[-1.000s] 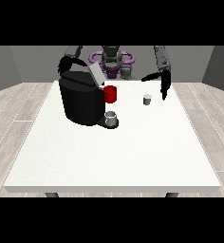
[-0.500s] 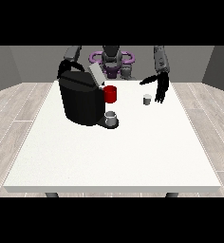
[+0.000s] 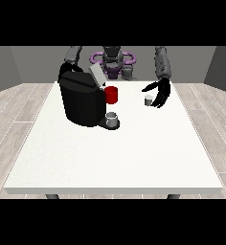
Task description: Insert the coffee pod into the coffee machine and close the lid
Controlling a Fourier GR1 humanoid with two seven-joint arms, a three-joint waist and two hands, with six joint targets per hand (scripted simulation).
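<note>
A small grey coffee pod (image 3: 148, 100) stands on the white table (image 3: 119, 158) right of centre, near the back. The hand at the view's right (image 3: 160, 94) hangs just beside the pod on its right, fingers spread and open, not touching it as far as I can see. The black coffee machine (image 3: 81, 100) sits at the back left with its grey lid (image 3: 97, 74) tilted up. The hand at the view's left is partly hidden behind the machine; its black top and its arm (image 3: 73, 57) show above it.
A round red pod holder sticks out of the machine's front. A grey cup (image 3: 112, 118) rests on the machine's tray below it. The robot's torso (image 3: 113, 61) stands behind the table's far edge.
The hand at the view's right has come down and inward, from above and right of the pod to right beside it. Machine, lid and pod have not moved.
</note>
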